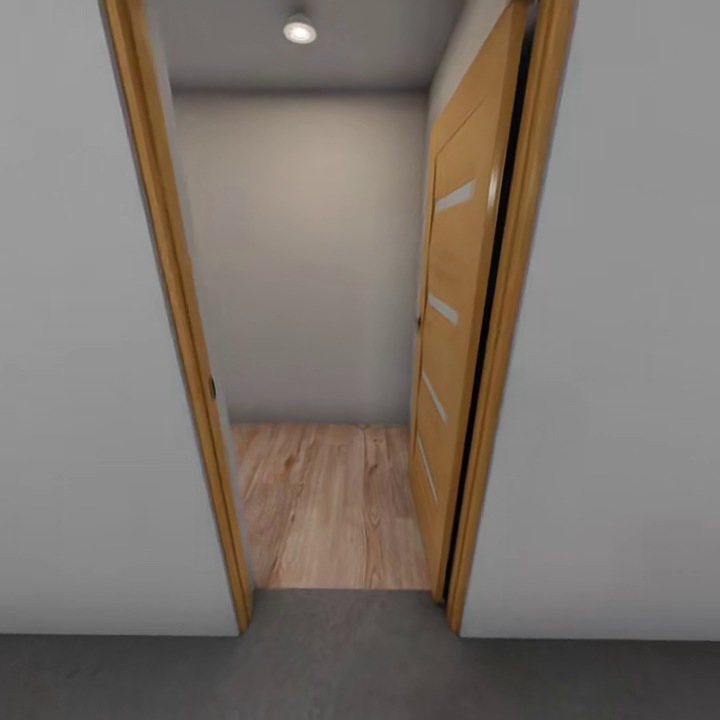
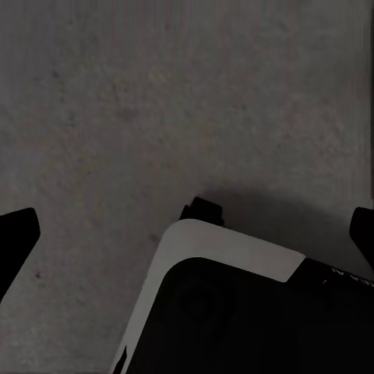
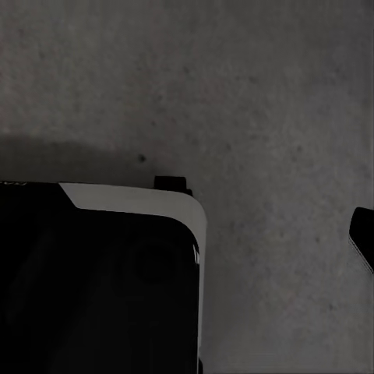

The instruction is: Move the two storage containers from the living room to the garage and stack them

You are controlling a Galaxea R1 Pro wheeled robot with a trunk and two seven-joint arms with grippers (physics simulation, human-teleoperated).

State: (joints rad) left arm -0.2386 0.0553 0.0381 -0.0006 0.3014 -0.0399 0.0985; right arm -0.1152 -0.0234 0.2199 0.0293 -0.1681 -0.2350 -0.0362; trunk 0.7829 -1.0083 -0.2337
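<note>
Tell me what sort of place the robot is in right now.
Likely the garage side of a doorway: rough dark grey floor underfoot, a wood-framed doorway with its door swung open, and a small room with a light wood plank floor beyond.

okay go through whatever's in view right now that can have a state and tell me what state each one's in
door: open, swung inward against the right side of the doorway
ceiling light: on
left gripper: open, nothing between its fingertips, dark grey floor beneath
right gripper: one fingertip in view, open or shut cannot be told
</note>
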